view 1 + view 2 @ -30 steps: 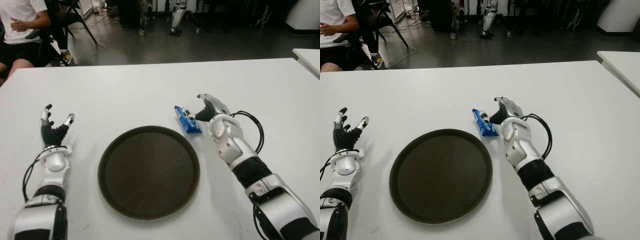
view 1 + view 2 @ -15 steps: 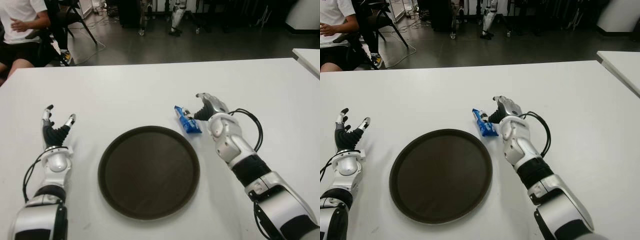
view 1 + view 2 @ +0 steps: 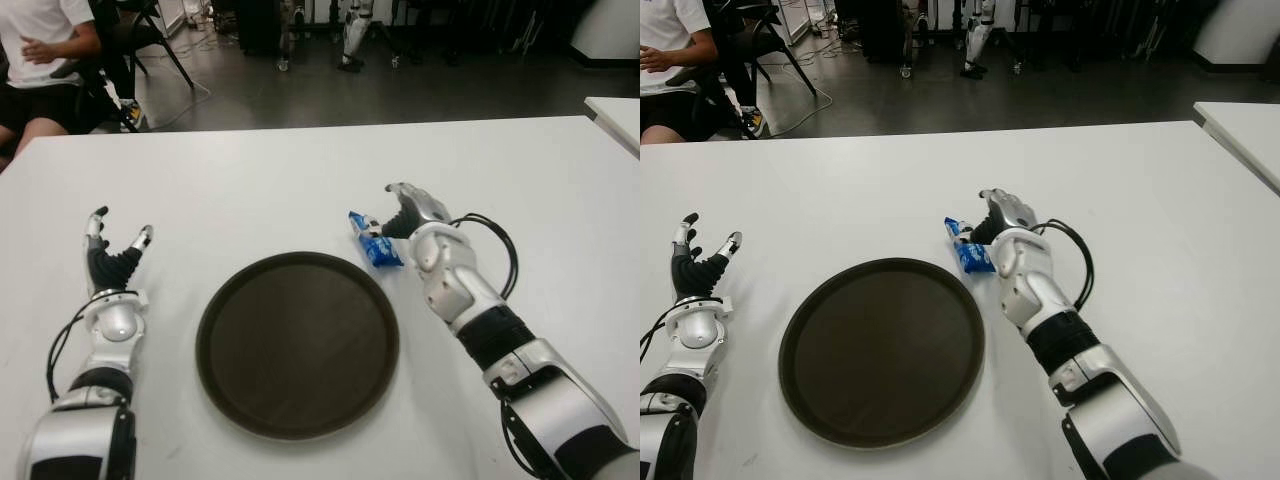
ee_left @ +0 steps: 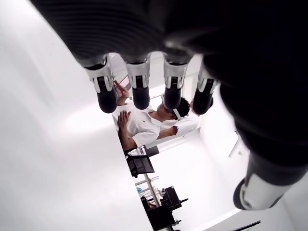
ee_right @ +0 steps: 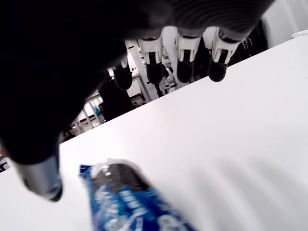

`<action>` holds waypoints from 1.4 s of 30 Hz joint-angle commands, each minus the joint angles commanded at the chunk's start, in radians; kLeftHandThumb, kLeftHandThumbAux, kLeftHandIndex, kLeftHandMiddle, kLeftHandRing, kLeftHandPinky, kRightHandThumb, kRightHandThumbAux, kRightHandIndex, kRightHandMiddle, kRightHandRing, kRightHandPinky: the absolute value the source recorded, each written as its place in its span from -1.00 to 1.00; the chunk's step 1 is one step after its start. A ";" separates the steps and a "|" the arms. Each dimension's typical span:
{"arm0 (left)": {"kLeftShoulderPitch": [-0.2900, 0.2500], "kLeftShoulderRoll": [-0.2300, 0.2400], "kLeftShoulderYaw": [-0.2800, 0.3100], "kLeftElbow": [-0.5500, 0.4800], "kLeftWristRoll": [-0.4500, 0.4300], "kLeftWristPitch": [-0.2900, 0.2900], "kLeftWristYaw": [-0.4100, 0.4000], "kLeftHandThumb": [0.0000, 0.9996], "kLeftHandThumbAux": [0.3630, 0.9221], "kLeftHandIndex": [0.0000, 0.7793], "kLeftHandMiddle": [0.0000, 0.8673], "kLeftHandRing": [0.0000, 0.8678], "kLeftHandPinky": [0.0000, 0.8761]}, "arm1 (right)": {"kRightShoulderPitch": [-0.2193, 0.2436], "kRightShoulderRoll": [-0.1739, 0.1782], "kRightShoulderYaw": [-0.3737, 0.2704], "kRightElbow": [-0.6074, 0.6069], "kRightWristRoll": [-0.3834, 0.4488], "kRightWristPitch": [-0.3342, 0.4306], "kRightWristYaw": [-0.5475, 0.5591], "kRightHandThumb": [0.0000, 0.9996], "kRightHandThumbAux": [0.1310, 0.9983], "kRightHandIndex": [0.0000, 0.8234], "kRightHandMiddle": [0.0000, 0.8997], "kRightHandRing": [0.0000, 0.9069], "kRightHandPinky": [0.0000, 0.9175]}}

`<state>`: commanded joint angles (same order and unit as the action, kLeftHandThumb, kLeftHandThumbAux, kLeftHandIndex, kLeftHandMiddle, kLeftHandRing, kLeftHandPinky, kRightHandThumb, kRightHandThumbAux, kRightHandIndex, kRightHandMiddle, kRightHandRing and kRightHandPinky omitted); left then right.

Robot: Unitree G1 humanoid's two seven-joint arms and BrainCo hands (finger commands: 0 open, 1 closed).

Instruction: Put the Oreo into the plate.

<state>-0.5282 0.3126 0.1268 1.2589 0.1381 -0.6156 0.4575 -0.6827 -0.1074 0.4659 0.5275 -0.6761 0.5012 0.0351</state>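
The Oreo [image 3: 376, 240] lies on the bench [image 3: 300, 180], just beyond the empty plate [image 3: 298, 344]. The right robot hand [image 3: 400, 210] hovers over it, fingers spread, holding nothing; grasp and transfer remain. The left robot hand [image 3: 105, 255], left of the plate, is open and idle.

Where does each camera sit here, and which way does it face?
Left eye view: on the head, looking forward and down at the white table; shows both arms, left hand beside the plate.
Right eye view: same scene, slightly shifted.
Left wrist view: behind the open left hand's fingertips, facing a seated person.
Right wrist view: behind the open right hand, above the Oreo packet.
Shared: packet and right hand appear in the eye views too.
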 joint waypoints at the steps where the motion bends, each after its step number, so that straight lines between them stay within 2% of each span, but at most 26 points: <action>1: 0.000 -0.001 0.001 0.000 0.000 -0.001 0.001 -1.00 -0.02 -1.00 -1.00 -1.00 -1.00 | -0.001 0.002 0.002 -0.002 0.000 0.003 0.002 -0.78 0.07 -1.00 -1.00 -1.00 -1.00; 8: -0.001 -0.007 0.010 0.000 -0.009 0.002 0.002 -1.00 0.10 -0.99 -1.00 -1.00 -1.00 | -0.005 0.029 0.017 -0.020 0.000 0.022 0.013 -0.81 0.12 -0.98 -1.00 -1.00 -1.00; 17: 0.000 -0.007 0.010 -0.001 -0.010 0.004 -0.003 -1.00 0.15 -0.99 -1.00 -1.00 -1.00 | -0.025 0.043 0.055 0.004 -0.028 0.030 0.018 -0.80 0.13 -1.00 -1.00 -1.00 -0.97; 23: 0.003 -0.003 0.003 -0.003 -0.002 -0.001 -0.001 -1.00 0.08 -1.00 -1.00 -1.00 -1.00 | -0.051 0.054 0.088 0.045 -0.050 0.027 0.018 -0.80 0.11 -1.00 -1.00 -1.00 -0.98; 33: 0.005 -0.009 0.013 -0.007 -0.011 -0.003 -0.001 -1.00 0.03 -1.00 -1.00 -1.00 -1.00 | -0.066 0.062 0.109 0.059 -0.060 0.027 0.022 -0.77 0.09 -1.00 -1.00 -1.00 -0.95; 42: 0.008 -0.011 0.029 -0.009 -0.026 -0.009 0.012 -1.00 0.19 -0.97 -0.98 -1.00 -1.00 | -0.075 0.072 0.116 0.094 -0.069 0.038 0.015 -0.82 0.12 -0.99 -1.00 -1.00 -0.96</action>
<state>-0.5206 0.3016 0.1556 1.2499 0.1123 -0.6247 0.4692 -0.7575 -0.0352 0.5824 0.6219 -0.7454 0.5388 0.0504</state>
